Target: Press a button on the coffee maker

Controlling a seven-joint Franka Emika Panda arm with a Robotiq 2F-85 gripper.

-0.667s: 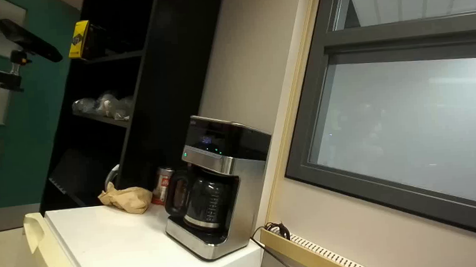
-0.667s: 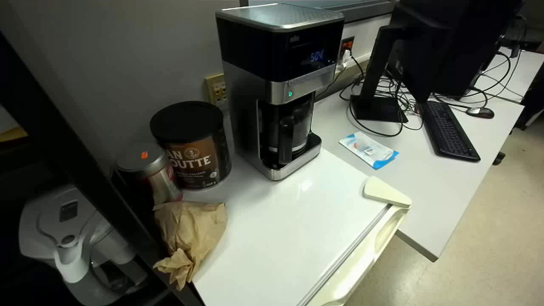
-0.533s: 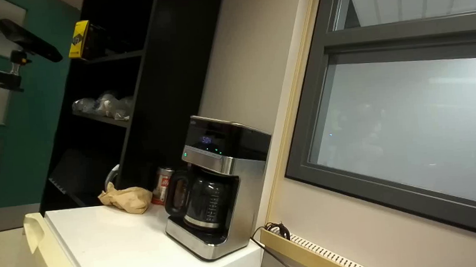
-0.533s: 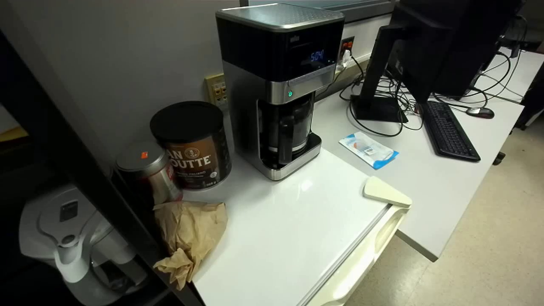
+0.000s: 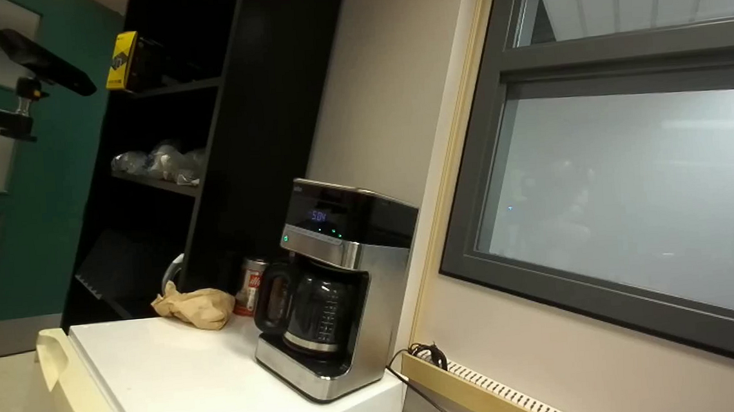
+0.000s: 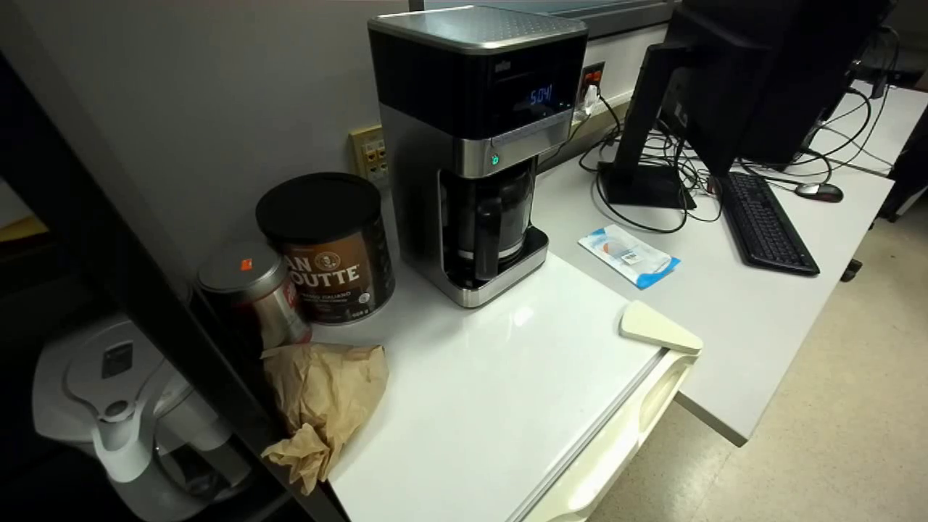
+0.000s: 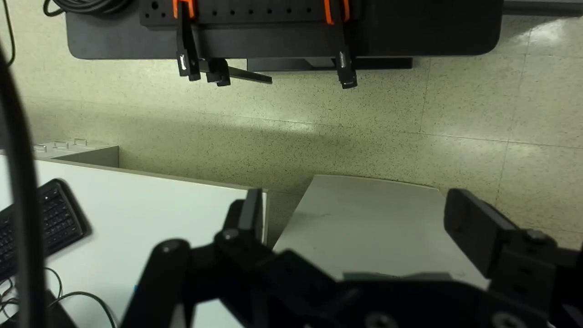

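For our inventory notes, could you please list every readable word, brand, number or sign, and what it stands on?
"5:04": display of the coffee maker.
"AN" over "OUTTE": large dark can.
"illy": smaller can.
Too small or blurred to read: coffee maker's logo, large dark can's fine print, orange sticker, yellow box, packet, keyboard keys.

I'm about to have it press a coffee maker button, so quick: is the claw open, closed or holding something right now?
Claw: open wide in the wrist view, holding nothing.
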